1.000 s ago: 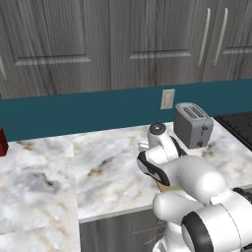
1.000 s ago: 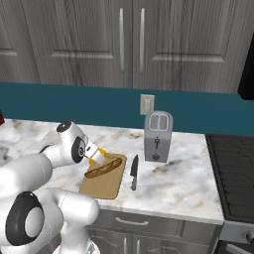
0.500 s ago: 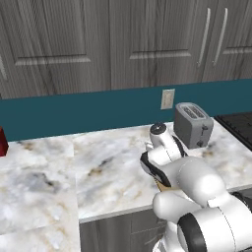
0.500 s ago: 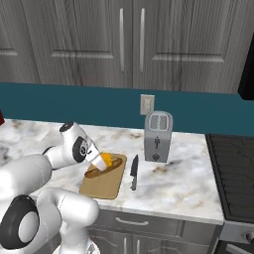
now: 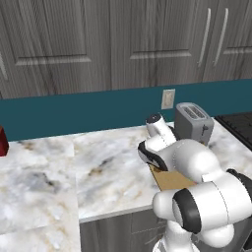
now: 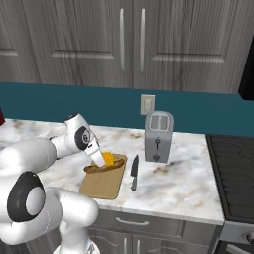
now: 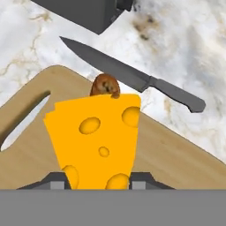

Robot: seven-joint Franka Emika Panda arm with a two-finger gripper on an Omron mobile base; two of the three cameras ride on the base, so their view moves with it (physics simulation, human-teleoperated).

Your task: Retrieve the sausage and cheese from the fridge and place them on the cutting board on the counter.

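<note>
Gripper (image 6: 105, 159) is clamped on the cheese (image 7: 95, 139), jaws narrow, one finger each side of the wedge at its lower end; finger pads (image 7: 56, 180) just visible in hand view. Cheese sits over the cutting board (image 6: 104, 183), above the far end of it. Can't tell if the wedge bottom touches the board or hangs just off it. In right base view the cheese (image 6: 109, 159) shows as a yellow-orange patch at the fingertips, right beside the sausage (image 6: 106, 166).

Sausage lies flat across the far part of the board, roughly crosswise. In hand view its rounded brown end (image 7: 105, 85) pokes up behind the top edge of the cheese; rest hidden by the wedge.

Board w/ handle slot (image 7: 24, 119) is on the counter (image 6: 173, 181), near the front edge. Knife (image 6: 134, 172) lies on the marble just right of the board, not on it, blade pointing toward the wall; hand view has it (image 7: 132, 76) past the board's far edge. Toaster (image 6: 158, 136) stands behind knife, near the wall outlet (image 6: 147, 104).

Left base view: arm covers most of the board, only a tan corner (image 5: 172, 180) shows; toaster (image 5: 194, 123) behind. Dark red object (image 5: 3, 141) at far left counter edge, can't ID.
</note>
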